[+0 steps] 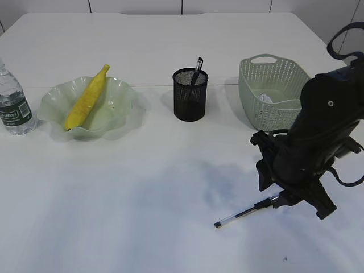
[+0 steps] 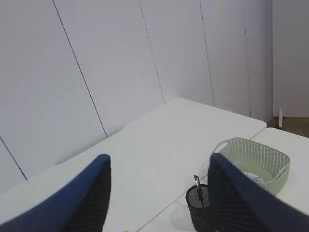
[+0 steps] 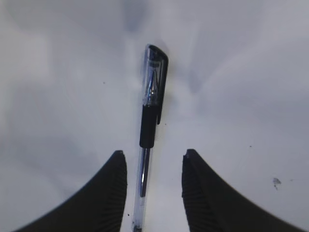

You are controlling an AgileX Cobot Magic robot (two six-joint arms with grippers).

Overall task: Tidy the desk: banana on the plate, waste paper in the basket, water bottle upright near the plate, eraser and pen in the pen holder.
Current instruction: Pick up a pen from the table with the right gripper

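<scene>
So the green wavy plate (image 1: 116, 108) has the banana (image 1: 86, 102) lying across it, diagonal, tip pointing up toward the back. The water bottle (image 1: 13, 102) stands upright just beside the plate on its left.

The black mesh pen holder (image 1: 190, 95) in the middle has one pen (image 1: 196, 70) poking out of it, leaning to the right. The pale green basket (image 1: 273, 94) on the right has a crumpled bit of white paper (image 1: 265, 98) down inside.

A second pen (image 3: 148, 130) lies flat on the white surface (image 1: 142, 216) in front. The right tool (image 3: 153, 162) sits low over it, jaws apart, pen between them but not pinched as far as I can see. The left tool (image 2: 159, 183) is up in the air, jaws apart, nothing in it.
</scene>
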